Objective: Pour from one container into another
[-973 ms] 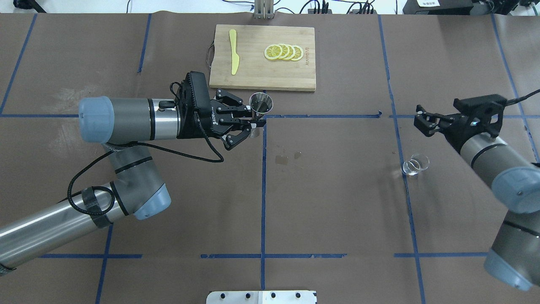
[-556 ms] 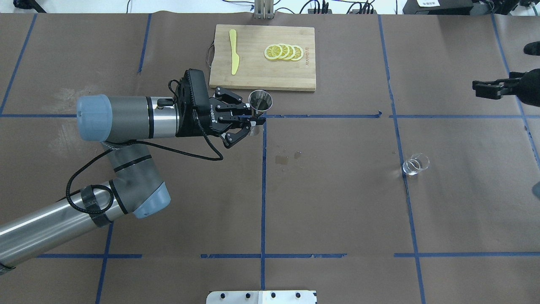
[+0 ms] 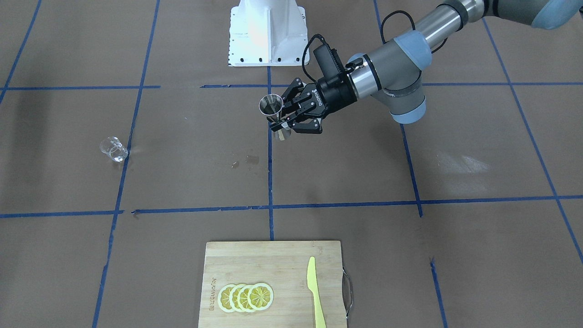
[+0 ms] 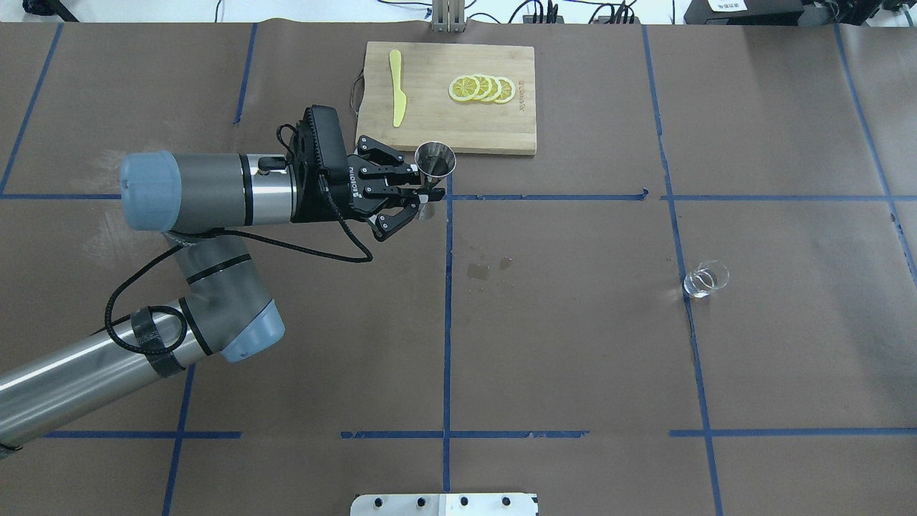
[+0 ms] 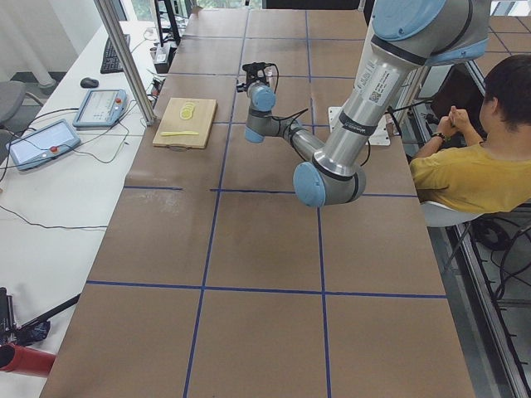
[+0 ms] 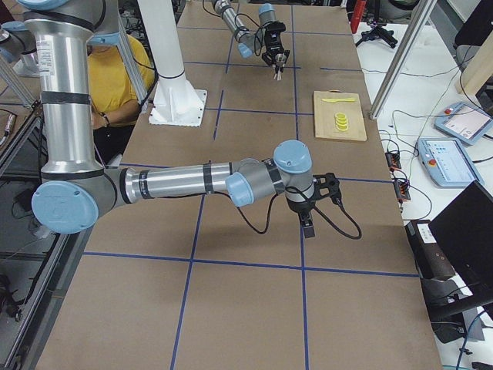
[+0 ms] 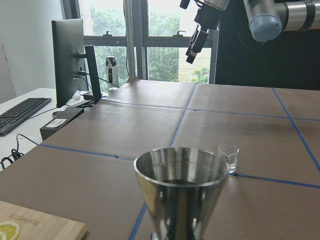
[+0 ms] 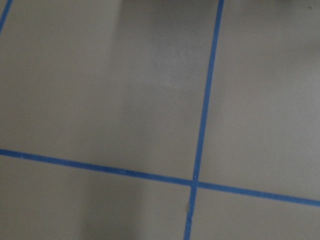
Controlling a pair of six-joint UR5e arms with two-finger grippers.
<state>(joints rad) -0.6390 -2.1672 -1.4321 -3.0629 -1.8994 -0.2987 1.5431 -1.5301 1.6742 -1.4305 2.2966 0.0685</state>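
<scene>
Front-facing: my left gripper is clamped on the steel jigger at its waist, upright, on the robot's side of the cutting board, with the glass cup standing well away from the board. Overhead, the jigger is held just short of the board's near edge, so I judge I should keep it level and move slowly. From the right end, I cannot tell how wide my right gripper stands.

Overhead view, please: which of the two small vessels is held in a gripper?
The steel jigger, clamped in the left gripper; the clear glass cup stands alone.
</scene>
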